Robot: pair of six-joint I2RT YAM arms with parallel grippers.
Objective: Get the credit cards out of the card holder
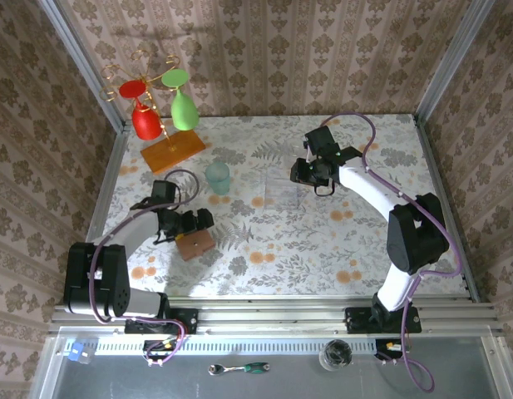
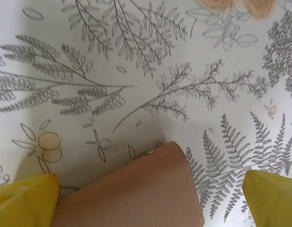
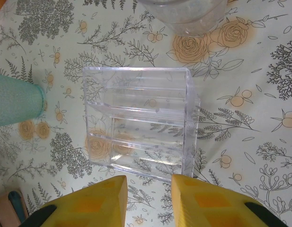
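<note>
The card holder [image 1: 195, 243] is a small brown wallet lying closed on the flowered tablecloth at the front left. In the left wrist view its brown cover [image 2: 136, 194] with a metal snap lies between my two yellow fingers. My left gripper [image 1: 194, 224] [image 2: 146, 201] is open wide and straddles the holder's edge; I cannot tell whether it touches. The credit cards are hidden. My right gripper [image 1: 311, 174] [image 3: 149, 201] is open by a narrow gap, empty, just short of a clear plastic box [image 3: 141, 123].
The clear plastic box [image 1: 281, 194] sits mid-table. A teal cup [image 1: 218, 178] [image 3: 15, 101] stands to its left. A rack on an orange wooden base [image 1: 173, 152] holds a red and a green glass at the back left. A clear glass [image 3: 183, 14] stands beyond the box.
</note>
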